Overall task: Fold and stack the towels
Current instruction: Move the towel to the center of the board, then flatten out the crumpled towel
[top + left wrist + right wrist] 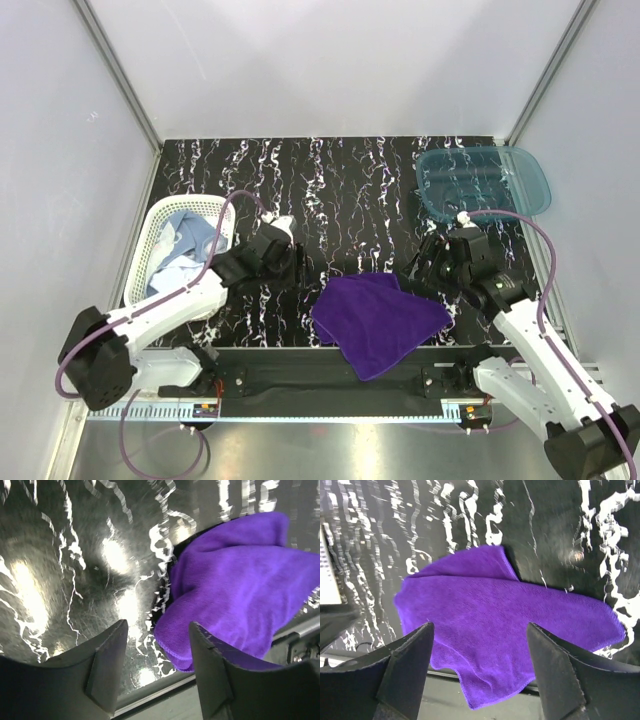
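Towels sit in two places on the black marbled table (340, 180). The translucent teal bin (527, 172) rests at the far right corner. The white perforated basket (160, 222) stands at the left edge, and the light blue towels (185, 252) lie crumpled inside it; how many there are is hard to tell. The purple towel (380, 322) lies folded over itself and turned like a diamond at the near middle, its nearest corner reaching past the table's front edge. The left gripper (296, 264) hovers just left of the purple towel, jaws apart with nothing between them. The right gripper (428, 262) hangs at the towel's far right side, jaws spread wide and empty.
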### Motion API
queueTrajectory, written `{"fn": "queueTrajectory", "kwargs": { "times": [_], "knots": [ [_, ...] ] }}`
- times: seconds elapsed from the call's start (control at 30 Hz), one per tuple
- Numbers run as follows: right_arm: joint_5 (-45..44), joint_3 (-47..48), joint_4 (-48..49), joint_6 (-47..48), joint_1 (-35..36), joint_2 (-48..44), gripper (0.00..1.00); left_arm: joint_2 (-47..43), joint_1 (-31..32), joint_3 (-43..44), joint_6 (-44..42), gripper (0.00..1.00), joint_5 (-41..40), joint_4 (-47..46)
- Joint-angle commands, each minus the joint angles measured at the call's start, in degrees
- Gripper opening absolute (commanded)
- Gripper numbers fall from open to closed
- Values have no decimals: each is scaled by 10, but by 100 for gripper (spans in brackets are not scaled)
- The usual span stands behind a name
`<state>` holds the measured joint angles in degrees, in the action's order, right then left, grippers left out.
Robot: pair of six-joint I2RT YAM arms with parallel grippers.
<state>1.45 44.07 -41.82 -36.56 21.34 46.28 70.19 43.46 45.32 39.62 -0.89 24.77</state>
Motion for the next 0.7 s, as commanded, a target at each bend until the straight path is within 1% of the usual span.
{"fn": "queueTrajectory", "kwargs": {
  "times": [0.0, 0.07, 0.13, 0.2, 0.37, 0.5, 0.53, 0.57, 0.63, 0.67],
  "knots": [
    [-21, -12, 31, -35, 0, 10, 79, -51, 17, 34, -65, 59, 5, -26],
    [-37, -20, 25, -50, 0, 16, 78, -52, 49, 42, -69, 60, 2, -20],
    [-58, -25, 14, -62, 0, 28, 77, -30, 65, 46, -60, 61, -16, -5],
    [-86, -32, 10, -69, 0, 38, 74, 0, 77, 34, -41, 60, -24, -12],
    [-77, -64, 33, -83, 0, 42, 72, 68, 90, 6, -7, 60, -8, -68],
    [-66, -62, 48, -70, 1, 36, 71, 149, 90, 31, -8, 54, -32, -70],
    [-59, -58, 52, -53, -1, 36, 71, 161, 91, 38, -9, 51, -48, -71],
    [-44, -56, 55, -45, 0, 36, 71, 182, 87, 46, -9, 41, -54, -73],
    [-31, -46, 64, -25, 0, 31, 71, 197, 77, 65, -12, 29, -53, -84],
    [-25, -44, 67, -19, 0, 28, 71, 205, 58, 72, -20, 18, -44, -92]
  ]
}}
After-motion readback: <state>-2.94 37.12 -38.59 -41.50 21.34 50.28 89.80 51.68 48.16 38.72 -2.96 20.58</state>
